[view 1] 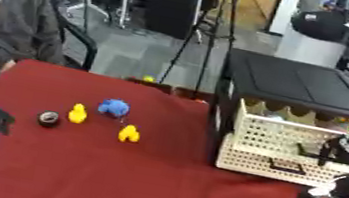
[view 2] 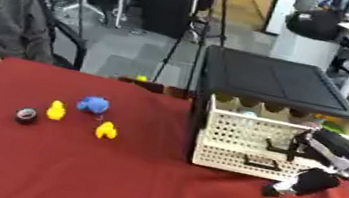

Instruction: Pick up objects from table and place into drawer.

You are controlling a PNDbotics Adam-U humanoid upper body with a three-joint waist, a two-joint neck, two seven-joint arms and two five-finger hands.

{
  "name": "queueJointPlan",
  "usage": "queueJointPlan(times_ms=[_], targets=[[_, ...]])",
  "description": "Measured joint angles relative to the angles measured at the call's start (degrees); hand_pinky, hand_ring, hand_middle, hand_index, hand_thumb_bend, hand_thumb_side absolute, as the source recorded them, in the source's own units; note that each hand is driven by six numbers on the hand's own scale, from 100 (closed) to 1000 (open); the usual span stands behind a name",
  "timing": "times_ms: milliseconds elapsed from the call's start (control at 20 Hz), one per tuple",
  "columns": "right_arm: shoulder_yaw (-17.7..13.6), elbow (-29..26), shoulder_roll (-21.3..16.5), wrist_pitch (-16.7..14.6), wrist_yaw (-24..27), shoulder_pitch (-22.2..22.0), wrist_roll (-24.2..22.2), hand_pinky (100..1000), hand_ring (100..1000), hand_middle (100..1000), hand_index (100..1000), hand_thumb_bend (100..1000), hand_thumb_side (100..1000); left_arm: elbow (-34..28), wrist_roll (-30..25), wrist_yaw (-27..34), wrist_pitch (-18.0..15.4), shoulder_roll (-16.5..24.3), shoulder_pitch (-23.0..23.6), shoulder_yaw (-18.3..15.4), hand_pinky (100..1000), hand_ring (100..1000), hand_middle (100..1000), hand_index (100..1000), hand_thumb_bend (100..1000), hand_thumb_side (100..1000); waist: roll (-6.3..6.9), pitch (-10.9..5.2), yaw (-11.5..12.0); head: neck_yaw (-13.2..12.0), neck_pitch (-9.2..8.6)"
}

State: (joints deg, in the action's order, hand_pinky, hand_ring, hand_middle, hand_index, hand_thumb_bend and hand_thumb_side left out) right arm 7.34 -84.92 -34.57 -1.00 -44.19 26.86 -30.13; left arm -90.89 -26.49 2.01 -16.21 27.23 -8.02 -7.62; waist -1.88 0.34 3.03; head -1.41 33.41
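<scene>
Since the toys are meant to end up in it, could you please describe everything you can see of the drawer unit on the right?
The drawer unit stands on the red table at its right side, upright, with a flat black top and black frame. Its cream drawers look like perforated plastic; the upper one is pulled out, with contents too blurred to name. A dark handle shows on the lower front. The right robot hand is at the drawers' front right corner; actual contact cannot be told.
</scene>
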Motion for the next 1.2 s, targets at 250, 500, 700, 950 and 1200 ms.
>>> queueJointPlan(times_ms=[250, 500, 700, 950, 1200], targets=[[-0.34, -1.14, -0.06, 0.35, 0.17, -0.98, -0.14, 100, 100, 100, 414, 951, 523, 0.00, 0.01, 0.00, 0.01, 0.00, 0.00, 0.00, 232, 353, 482, 687, 100, 672, -0.20, 0.00, -0.01, -0.02, 0.00], [-0.53, -1.89, -0.07, 0.60, 0.30, -1.81, -0.12, 100, 100, 100, 414, 952, 516, 0.00, 0.02, 0.00, 0.02, 0.01, 0.01, -0.01, 231, 353, 482, 687, 100, 672, -0.30, -0.01, -0.11, -0.04, 0.00], [-0.66, -2.33, -0.07, 0.71, 0.43, -2.45, -0.19, 100, 100, 100, 414, 955, 510, 0.00, 0.02, 0.00, 0.02, 0.01, 0.01, -0.01, 231, 353, 482, 687, 100, 672, -0.30, -0.03, -0.20, -0.04, 0.00], [-0.86, -2.68, -0.07, 0.91, 0.46, -3.22, -0.24, 100, 100, 100, 414, 960, 499, 0.00, 0.03, 0.00, 0.03, 0.01, 0.02, -0.02, 231, 353, 482, 687, 100, 671, -0.29, -0.06, -0.30, -0.05, 0.00], [-1.06, -3.03, -0.07, 1.09, 0.50, -3.78, -0.09, 100, 100, 100, 413, 963, 494, 0.00, 0.05, 0.00, 0.03, 0.02, 0.09, -0.03, 231, 353, 483, 687, 100, 671, -0.29, -0.10, -0.47, -0.05, 0.00]])
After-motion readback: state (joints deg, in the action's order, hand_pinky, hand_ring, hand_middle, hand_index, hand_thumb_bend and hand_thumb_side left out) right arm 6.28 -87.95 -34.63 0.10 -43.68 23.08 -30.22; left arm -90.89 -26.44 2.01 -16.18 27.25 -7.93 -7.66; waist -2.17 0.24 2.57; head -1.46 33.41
